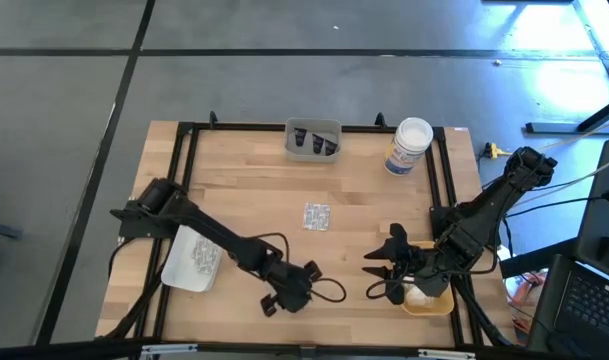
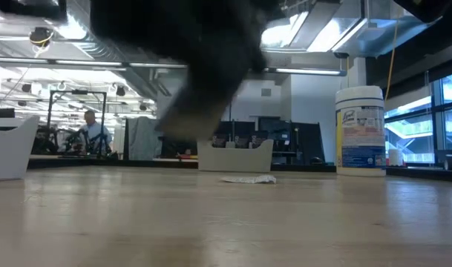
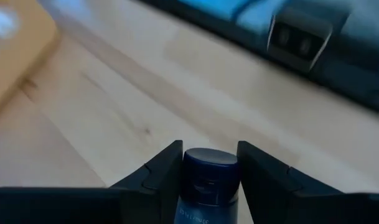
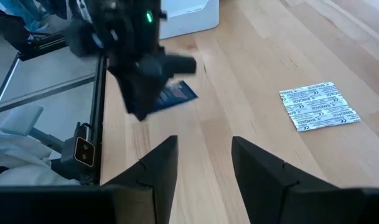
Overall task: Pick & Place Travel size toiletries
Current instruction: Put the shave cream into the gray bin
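Observation:
My left gripper (image 1: 306, 285) is over the table's near middle, shut on a small dark blue tube (image 3: 206, 180). The right wrist view shows the same tube (image 4: 175, 93) under that gripper. My right gripper (image 4: 205, 168) stands open near the table's right front, its fingers pointing toward the left gripper with nothing between them. A silvery blister packet (image 1: 316, 215) lies flat on the middle of the table. More dark tubes lie in the grey tray (image 1: 313, 140) at the far edge. Pale items lie in the white tray (image 1: 192, 262) at the left. My left gripper pinches the dark tube between its two fingers, one on each side of the tube just behind its round cap (image 3: 208, 159). The tube lies across the fingers, cap end toward the wrist camera. The fingers slant down toward the table, and the tube is lifted clear of the wood.
A tall white jar with a blue label (image 1: 409, 146) stands at the far right. A yellow tray (image 1: 431, 302) sits under my right arm at the near right. A black frame rail (image 1: 189, 160) borders the table. Bare wood lies between the packet and the grippers.

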You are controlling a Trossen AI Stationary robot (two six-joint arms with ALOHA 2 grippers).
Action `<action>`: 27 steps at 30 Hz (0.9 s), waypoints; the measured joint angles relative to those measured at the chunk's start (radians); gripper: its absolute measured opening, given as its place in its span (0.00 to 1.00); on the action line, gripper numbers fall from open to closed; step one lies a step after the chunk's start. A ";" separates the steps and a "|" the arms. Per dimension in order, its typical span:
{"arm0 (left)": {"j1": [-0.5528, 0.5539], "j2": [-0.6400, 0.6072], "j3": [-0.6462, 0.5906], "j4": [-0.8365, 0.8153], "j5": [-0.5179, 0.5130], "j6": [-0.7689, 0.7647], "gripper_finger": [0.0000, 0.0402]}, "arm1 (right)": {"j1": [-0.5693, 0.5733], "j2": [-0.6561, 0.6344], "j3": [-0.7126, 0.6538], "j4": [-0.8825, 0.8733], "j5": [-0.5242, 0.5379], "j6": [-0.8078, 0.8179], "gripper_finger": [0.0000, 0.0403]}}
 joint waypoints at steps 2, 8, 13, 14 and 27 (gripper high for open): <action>0.000 -0.043 0.000 0.005 0.019 -0.016 0.36 | 0.000 0.000 0.000 0.000 0.000 0.000 0.39; -0.002 -0.183 0.002 0.012 0.049 -0.046 0.36 | 0.000 0.000 0.000 0.000 -0.003 -0.005 0.41; -0.005 -0.296 0.002 0.048 0.059 -0.047 0.36 | 0.000 0.000 0.000 0.002 -0.002 -0.019 0.42; -0.005 -0.317 0.002 0.063 0.065 -0.047 0.36 | 0.000 0.000 0.000 0.006 -0.002 -0.021 0.42; -0.004 -0.417 0.004 0.331 0.133 0.078 0.36 | -0.047 0.000 0.000 0.300 0.061 -0.402 0.39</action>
